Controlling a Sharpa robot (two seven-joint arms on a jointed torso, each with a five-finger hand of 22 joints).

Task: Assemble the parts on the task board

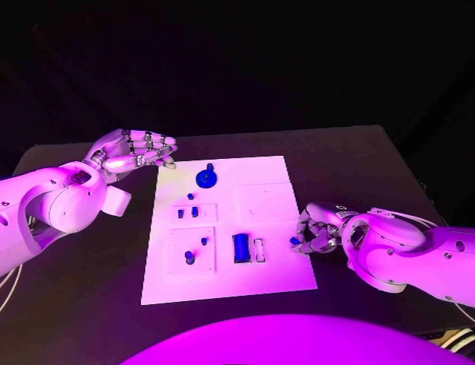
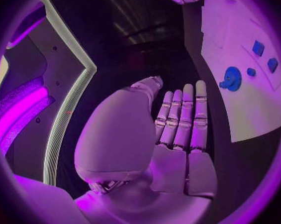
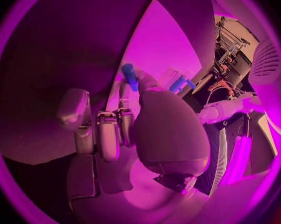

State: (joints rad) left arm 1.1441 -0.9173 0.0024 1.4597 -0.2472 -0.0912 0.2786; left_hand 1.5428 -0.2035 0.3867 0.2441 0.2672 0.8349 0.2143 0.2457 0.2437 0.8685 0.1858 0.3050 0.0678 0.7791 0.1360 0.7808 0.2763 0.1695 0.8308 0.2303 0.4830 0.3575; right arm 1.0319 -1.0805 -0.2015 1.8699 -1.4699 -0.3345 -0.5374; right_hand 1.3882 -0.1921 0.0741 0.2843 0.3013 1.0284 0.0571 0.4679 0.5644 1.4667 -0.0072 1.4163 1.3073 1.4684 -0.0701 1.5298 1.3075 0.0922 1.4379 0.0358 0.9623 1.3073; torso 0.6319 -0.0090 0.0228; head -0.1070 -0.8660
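Right hand sits at the board's near-right edge, fingers curled in, pinching a small blue peg between thumb and fingertip; in the right wrist view the peg pokes up past the fingertips, long axis roughly in line w/ the fingers, free end pointing away from the palm toward the task board. Looks light, rigid, smooth plastic, so prob slippery and easy to twist in a pinch; best held mid-shaft, leaving the tip clear for insertion. Just beyond the right fingertips: a dark blue block lying lengthwise, long axis running away from the robot, w/ a pale slot beside it. Left hand hovers off the board's far-left corner, fingers together and nearly straight, holding nothing. Nearest its fingertips stands the blue knob, round, upright. Small pegs nearer the robot, on the board's left side.
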